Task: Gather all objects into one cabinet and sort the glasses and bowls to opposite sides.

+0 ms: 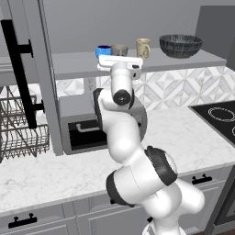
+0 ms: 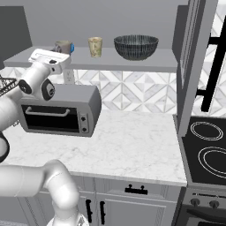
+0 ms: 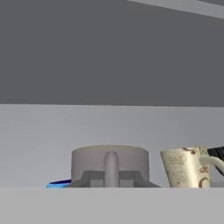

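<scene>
Tool point(image 3: 111, 178), level at the shelf point(image 1: 193, 58), faces the grey-taupe mug's point(image 3: 110, 164) handle.

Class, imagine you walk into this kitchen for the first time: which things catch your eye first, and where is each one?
The big white robot arm rises in front of the marble counter, its hand raised to the grey cabinet shelf and lined up with the handle of the grey-taupe mug. On that shelf stand a small bright blue mug, the grey-taupe one, a cream mug and a wide dark grey ribbed bowl. A grey toaster oven sits on the counter below.
</scene>
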Tool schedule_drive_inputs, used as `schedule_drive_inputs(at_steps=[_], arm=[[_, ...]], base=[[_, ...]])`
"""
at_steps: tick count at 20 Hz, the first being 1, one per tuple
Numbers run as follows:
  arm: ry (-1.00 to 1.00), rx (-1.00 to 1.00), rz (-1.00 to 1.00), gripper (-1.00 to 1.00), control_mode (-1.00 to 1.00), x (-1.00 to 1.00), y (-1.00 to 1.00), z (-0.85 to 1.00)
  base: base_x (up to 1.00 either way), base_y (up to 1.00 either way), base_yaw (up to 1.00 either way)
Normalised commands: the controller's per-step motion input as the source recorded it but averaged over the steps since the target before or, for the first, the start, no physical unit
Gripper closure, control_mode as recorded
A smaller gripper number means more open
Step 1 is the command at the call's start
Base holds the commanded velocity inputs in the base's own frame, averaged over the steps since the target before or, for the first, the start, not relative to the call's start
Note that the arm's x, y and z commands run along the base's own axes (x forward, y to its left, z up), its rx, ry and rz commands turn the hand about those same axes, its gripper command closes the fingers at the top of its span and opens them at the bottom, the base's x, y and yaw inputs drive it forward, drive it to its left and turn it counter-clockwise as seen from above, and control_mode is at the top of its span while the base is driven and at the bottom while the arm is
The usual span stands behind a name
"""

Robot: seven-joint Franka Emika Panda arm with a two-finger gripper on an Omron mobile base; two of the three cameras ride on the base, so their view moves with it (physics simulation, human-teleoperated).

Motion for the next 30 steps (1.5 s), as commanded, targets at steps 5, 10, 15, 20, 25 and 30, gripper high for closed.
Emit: schedule_drive_inputs(at_steps=[5, 10, 15, 20, 25, 30], arm=[[0.0, 0.07, 0.0, -1.0, -1.0, 0.01, 0.14, -0.16], [0.0, 0.03, 0.0, -1.0, -1.0, 0.0, 0.0, -0.01], [0.0, 0.09, -0.01, -1.0, -1.0, 0.0, -0.08, 0.02], [-0.05, 0.08, 0.0, -1.0, -1.0, -0.28, -0.01, 0.3], [-0.02, 0.04, 0.0, -1.0, -1.0, -0.71, 0.0, 0.24], [0.0, 0.19, 0.0, -1.0, -1.0, -0.83, -0.02, 0.11]], base=[[0.0, 0.0, 0.0], [0.0, 0.0, 0.0], [0.0, 0.0, 0.0], [0.0, 0.0, 0.0], [0.0, 0.0, 0.0], [0.0, 0.0, 0.0]])
